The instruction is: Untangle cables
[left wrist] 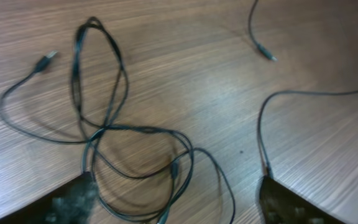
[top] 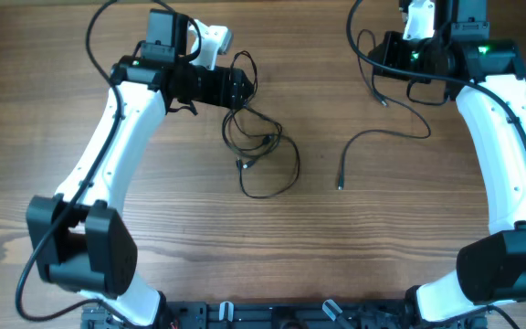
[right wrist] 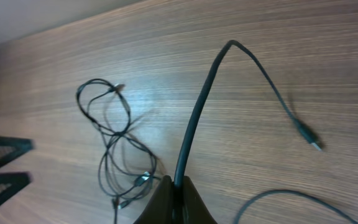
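Cables [top: 261,137] lie as a loose tangle of loops on the tabletop [top: 336,265], in the upper middle of the overhead view, just left of centre. The left tool [left wrist: 178,180] hangs right over them with its fingers spread wide and nothing between them; the loops sit flat on the wood below. One single cable [right wrist: 197,112] lies well apart from the tangle, on the right side of the overhead view. The right tool [right wrist: 174,185] is clamped tight on it partway along, and a plug [right wrist: 314,144] trails free at the right of the right wrist view.

If the left tool comes down where strands cross, it would likely pinch several at once, and a pull would then tighten the knot instead of opening it. The thin wire may also slip through the right tool's grip, or its free plug could drag into the tangle if that arm swings across. On this smooth surface the whole bundle may slide along rather than give up one strand.

The tabletop is light brown wood grain with a soft glare in both wrist views. Almost nothing of the room shows, only a pale strip past the table edge at the upper left of the right wrist view.
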Controlling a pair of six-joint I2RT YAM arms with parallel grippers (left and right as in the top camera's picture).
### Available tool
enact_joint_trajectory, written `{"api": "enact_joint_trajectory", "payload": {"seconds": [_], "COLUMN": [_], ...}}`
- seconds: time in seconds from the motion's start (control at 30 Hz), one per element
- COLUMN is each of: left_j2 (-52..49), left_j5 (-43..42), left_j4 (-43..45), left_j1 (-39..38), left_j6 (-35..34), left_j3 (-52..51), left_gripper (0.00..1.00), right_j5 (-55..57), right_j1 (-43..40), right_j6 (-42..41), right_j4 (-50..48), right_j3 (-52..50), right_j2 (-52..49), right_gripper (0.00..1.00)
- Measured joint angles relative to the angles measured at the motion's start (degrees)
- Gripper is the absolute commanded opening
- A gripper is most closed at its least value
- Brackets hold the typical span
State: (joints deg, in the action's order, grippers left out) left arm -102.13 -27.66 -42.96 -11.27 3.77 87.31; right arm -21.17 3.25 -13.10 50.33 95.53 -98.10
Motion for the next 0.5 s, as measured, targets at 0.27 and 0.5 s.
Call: {"api": "enact_joint_trajectory", "payload": {"seconds": [0.27,0.5], "left_j2": [4.8,4.8], "left_j5": [3.0,3.4], "left_j4": [-1.4,-2.5], "left_j1": [0.0,0.0], "left_j6": [-0.1,0.0], "left_j3": [0.0,0.0], "left_gripper": [0.98,0.99], "right_j5": [10.8,23.2], "right_j1": [0.0,-0.5], "right_j6": [1.3,4.2], "right_j4": [3.2,3.7], "right_j3": [9.2,23.5], "right_j2": [1.6,3.1], "right_gripper": [0.05,0.04]}}
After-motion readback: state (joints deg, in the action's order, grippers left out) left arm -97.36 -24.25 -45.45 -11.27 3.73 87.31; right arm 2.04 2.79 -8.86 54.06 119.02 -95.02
